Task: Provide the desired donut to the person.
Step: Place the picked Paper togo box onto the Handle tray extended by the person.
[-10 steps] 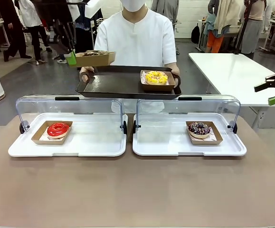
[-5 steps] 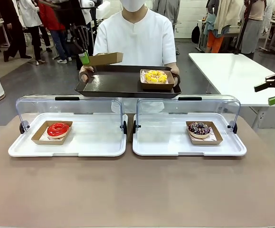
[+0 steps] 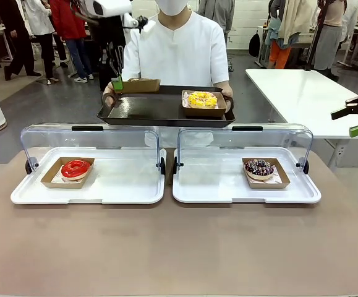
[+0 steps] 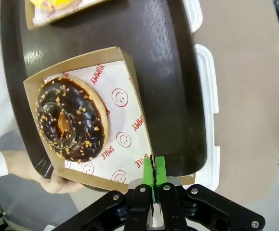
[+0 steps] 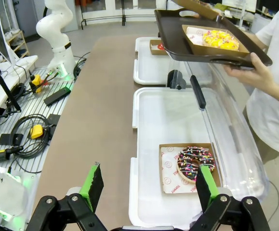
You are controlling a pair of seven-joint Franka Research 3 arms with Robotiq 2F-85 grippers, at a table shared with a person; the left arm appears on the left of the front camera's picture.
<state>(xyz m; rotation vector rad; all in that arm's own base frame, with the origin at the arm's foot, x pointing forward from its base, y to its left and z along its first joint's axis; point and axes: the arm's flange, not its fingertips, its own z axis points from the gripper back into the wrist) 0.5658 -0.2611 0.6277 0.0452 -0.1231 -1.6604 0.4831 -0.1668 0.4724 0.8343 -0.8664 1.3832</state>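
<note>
The person (image 3: 179,43) in a white shirt holds a dark serving tray (image 3: 160,110) with both hands beyond the covers. My left gripper (image 3: 117,82) is shut on the edge of a cardboard box (image 3: 136,85) at the tray's left end. In the left wrist view that box (image 4: 129,96) holds a chocolate donut with nut bits (image 4: 72,119), and my left gripper (image 4: 152,169) pinches its rim. I cannot tell whether the box touches the tray. A yellow donut (image 3: 202,99) sits boxed on the tray's right. My right gripper (image 5: 149,185) stands open to the right of the right display tray.
Two white display trays with raised clear lids lie on the brown table. The left one (image 3: 129,189) holds a red donut (image 3: 75,168). The right one (image 3: 216,185) holds a sprinkled chocolate donut (image 3: 259,167). My right gripper (image 3: 350,121) hangs at the far right.
My left gripper has carried the boxed chocolate donut rightward and down toward the left end of the person's tray. The right arm has stayed still.
</note>
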